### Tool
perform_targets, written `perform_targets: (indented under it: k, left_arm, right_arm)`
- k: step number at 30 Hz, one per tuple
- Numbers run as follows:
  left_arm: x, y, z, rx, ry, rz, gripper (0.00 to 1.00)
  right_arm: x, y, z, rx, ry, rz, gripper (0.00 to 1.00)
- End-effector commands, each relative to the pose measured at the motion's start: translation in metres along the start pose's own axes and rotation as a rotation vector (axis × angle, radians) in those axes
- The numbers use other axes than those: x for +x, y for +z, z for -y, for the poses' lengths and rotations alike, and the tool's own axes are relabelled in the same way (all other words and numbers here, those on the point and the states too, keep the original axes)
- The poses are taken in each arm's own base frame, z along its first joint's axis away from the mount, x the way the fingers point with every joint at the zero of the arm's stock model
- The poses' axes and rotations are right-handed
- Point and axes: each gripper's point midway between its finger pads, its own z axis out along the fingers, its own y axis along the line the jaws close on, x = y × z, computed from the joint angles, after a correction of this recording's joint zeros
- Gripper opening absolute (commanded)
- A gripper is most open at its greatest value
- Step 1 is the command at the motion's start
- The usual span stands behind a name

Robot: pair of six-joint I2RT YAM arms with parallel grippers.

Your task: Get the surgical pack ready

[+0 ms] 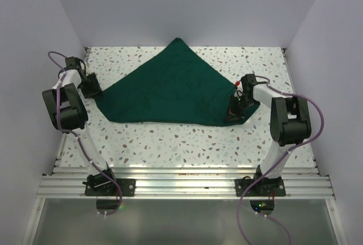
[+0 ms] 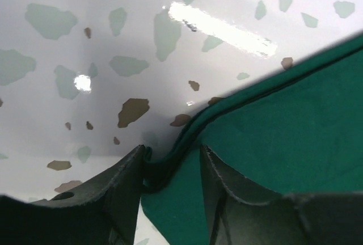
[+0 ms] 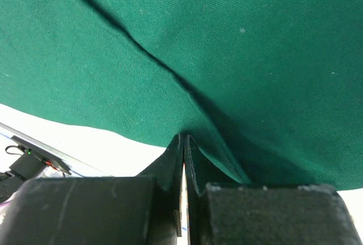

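Drape (image 1: pixel 170 86) sits centre of the surface (image 1: pixel 170 143), a bit toward the top of the overhead view. It lies flat as one dark green triangle-ish shape: peak at top centre, long straight edge along the bottom, corners out to left and right.

Left tool (image 1: pixel 93 90) is at the drape's left corner, left side of the frame. In the left wrist view its jaws are apart, released, not clamped. The hemmed edge of the drape (image 2: pixel 283 143) runs diagonally from upper right down into the gap of the left tool (image 2: pixel 170 154), and a small fold of hem bunches against the inner face of the left-hand finger (image 2: pixel 122 182). The other finger (image 2: pixel 218 182) sits over green cloth. Can't tell if either pad is actually pressing on the fabric. Speckled surface (image 2: pixel 85 58) fills the upper left of that view, with glare streaks.

Right tool (image 1: pixel 237 109) is at the drape's right corner, right of centre in the overhead view. In the right wrist view the right tool (image 3: pixel 184 140) is clenched, fingertips together with only a thin slit between them, holding nothing, just over the drape (image 3: pixel 227 46) near its edge. A crease in the cloth runs from upper left to lower right, passing to the right of the tips. Bare white surface (image 3: pixel 85 137) shows lower left, under the cloth edge.
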Motion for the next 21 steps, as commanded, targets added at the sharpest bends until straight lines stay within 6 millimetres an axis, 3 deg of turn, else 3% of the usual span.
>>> perform_targets:
  k: [1,5,10,15,19,21]
  left_arm:
    - [0.052,0.033,0.012,0.072,-0.013,-0.165,0.46]
    - [0.049,0.023,0.014,0.07,-0.025,-0.15,0.22]
    - [0.044,0.004,0.017,0.059,-0.037,-0.141,0.0]
    - [0.027,-0.028,0.043,0.146,-0.058,-0.074,0.0]
    - [0.015,-0.057,0.076,0.235,-0.068,-0.03,0.0]
    - [0.011,-0.078,0.105,0.323,-0.061,-0.006,0.0]
  right_arm:
    - [-0.009,-0.004,-0.008,-0.024,-0.007,0.019,0.0]
    - [-0.01,-0.002,-0.009,-0.026,-0.005,0.015,0.0]
    - [-0.009,0.004,-0.011,-0.008,-0.019,-0.006,0.0]
    - [-0.011,0.009,-0.009,0.024,-0.01,-0.018,0.0]
    - [-0.013,0.013,-0.001,0.066,0.004,-0.027,0.0]
    - [-0.012,0.015,0.003,0.086,0.014,-0.036,0.0]
